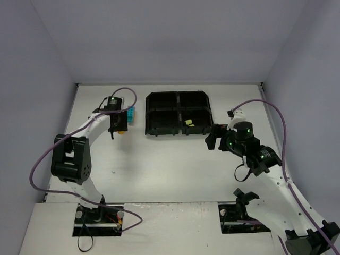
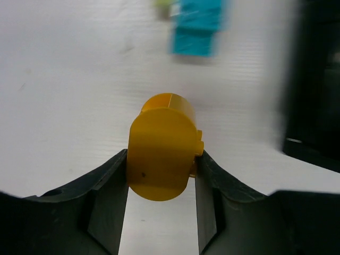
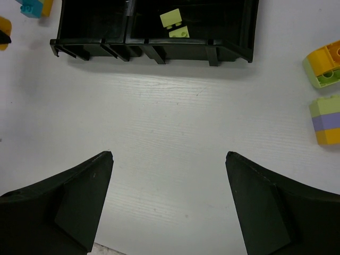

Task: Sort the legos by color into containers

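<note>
My left gripper [image 2: 161, 159] is shut on a rounded orange lego [image 2: 162, 149], with a finger pressed against each side, just over the white table left of the black tray [image 1: 178, 109]. A cyan lego [image 2: 196, 26] lies beyond it, with a lime green scrap at its left. My right gripper [image 3: 169, 154] is open and holds nothing, over bare table in front of the tray [image 3: 159, 50]. Two lime green legos [image 3: 174, 24] lie in the tray's near right container [image 1: 189, 122]. The other containers look dark and I cannot make out their contents.
Right of my right gripper lie an orange-and-lime piece [image 3: 324, 64] and a stack of lime, purple and orange bricks [image 3: 326, 119]. The tray's dark wall [image 2: 316, 79] stands close on the right of my left gripper. Grey walls enclose the table.
</note>
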